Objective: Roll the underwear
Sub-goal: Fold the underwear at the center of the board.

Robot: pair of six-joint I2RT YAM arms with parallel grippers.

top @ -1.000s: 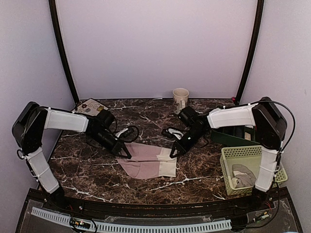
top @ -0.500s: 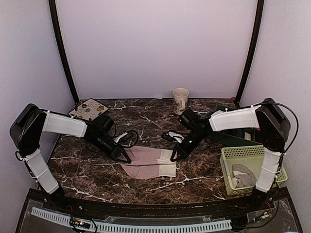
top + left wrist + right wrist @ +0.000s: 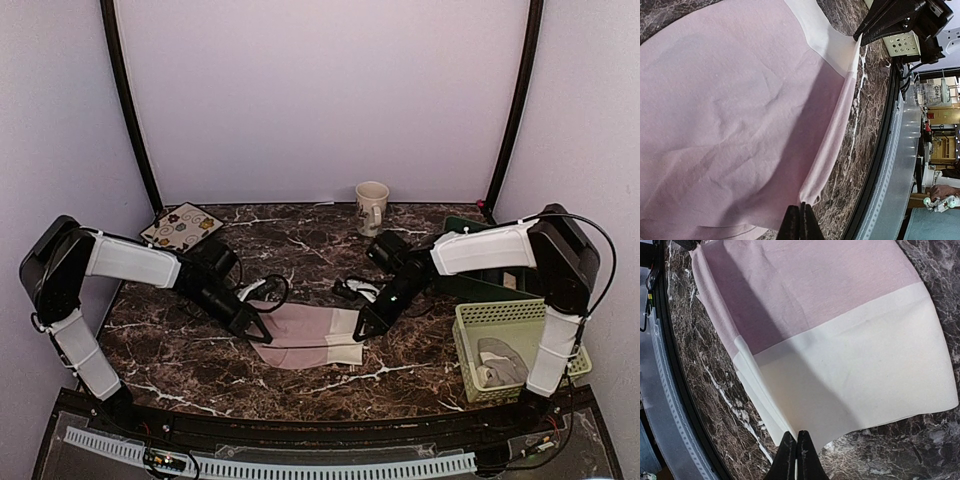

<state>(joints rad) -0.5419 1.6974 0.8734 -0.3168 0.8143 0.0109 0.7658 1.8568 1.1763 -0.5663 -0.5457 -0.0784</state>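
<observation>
The dusty pink underwear (image 3: 305, 330) with a cream panel lies on the dark marble table (image 3: 180, 350), its far edge lifted and folded toward the front. My left gripper (image 3: 262, 332) is shut on its pink left corner; the left wrist view shows the pinched fold (image 3: 812, 197) at the fingertips (image 3: 801, 220). My right gripper (image 3: 360, 328) is shut on the cream right corner, as the right wrist view shows with the cream panel (image 3: 860, 375) at the fingertips (image 3: 796, 452). The navy striped underwear is out of view.
A beige mug (image 3: 372, 203) stands at the back. A patterned coaster (image 3: 182, 223) lies at the back left. A green basket (image 3: 505, 350) with grey cloth inside stands at the right, a dark green box (image 3: 480, 285) behind it. Cables loop from my wrists.
Both grippers have moved toward the front with the garment's far edge, folding it over the near part. The visible cloth is now narrower from back to front.
</observation>
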